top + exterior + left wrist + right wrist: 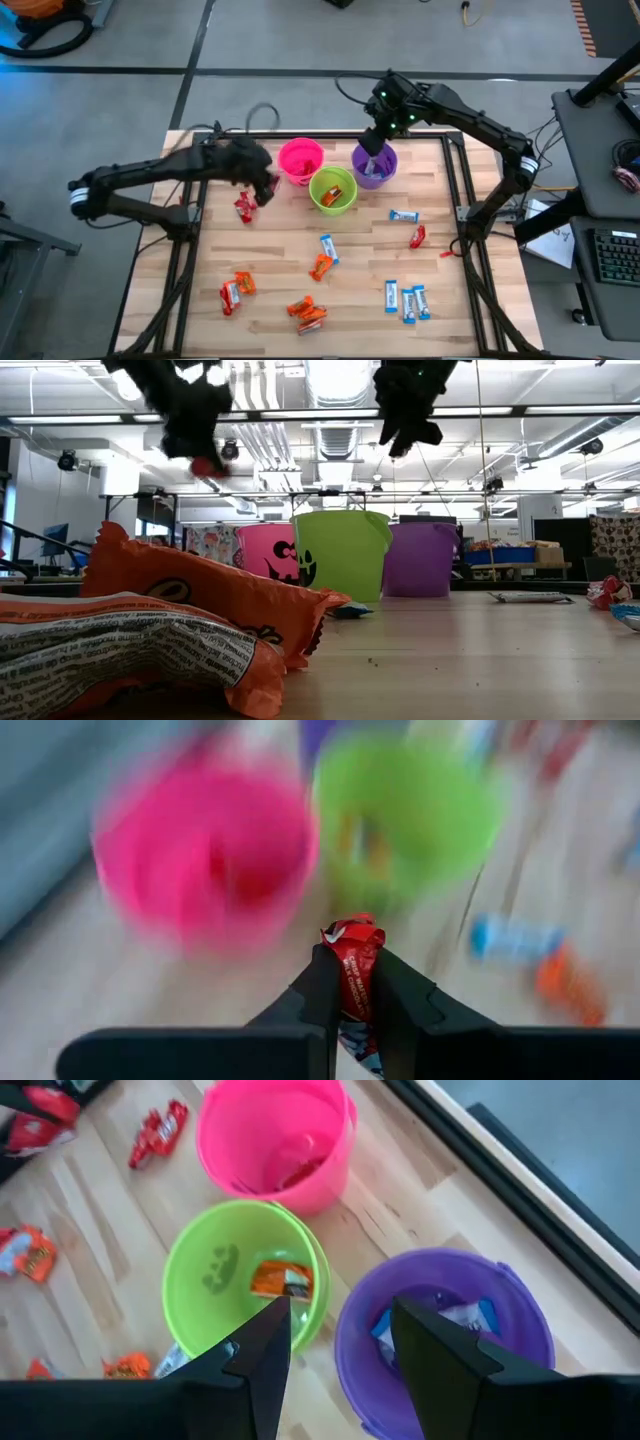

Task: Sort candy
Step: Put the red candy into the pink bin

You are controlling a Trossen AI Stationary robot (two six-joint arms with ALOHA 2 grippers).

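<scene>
Three cups stand together at the far middle of the table: pink (300,160), green (333,190) and purple (374,166). My left gripper (268,188) hangs just left of the pink cup, shut on a red candy (352,960), high off the table in the low view (207,464). My right gripper (345,1355) hovers over the purple cup (445,1340), open with nothing between its fingers. An orange candy (280,1280) lies in the green cup and blue-and-white ones (470,1318) lie in the purple cup. My left gripper pinches the red candy between its two fingers. One crumpled end of the wrapper (352,934) sticks out past the fingertips. The fingers slant downward toward the pink cup. The candy is lifted clear of the table.
Another red candy (243,207) lies below my left gripper. Orange candies (238,287) (307,312), blue-and-white ones (408,300) (403,215) and a red one (417,236) are scattered over the near half. Two orange wrappers (200,600) lie right in front of the low camera.
</scene>
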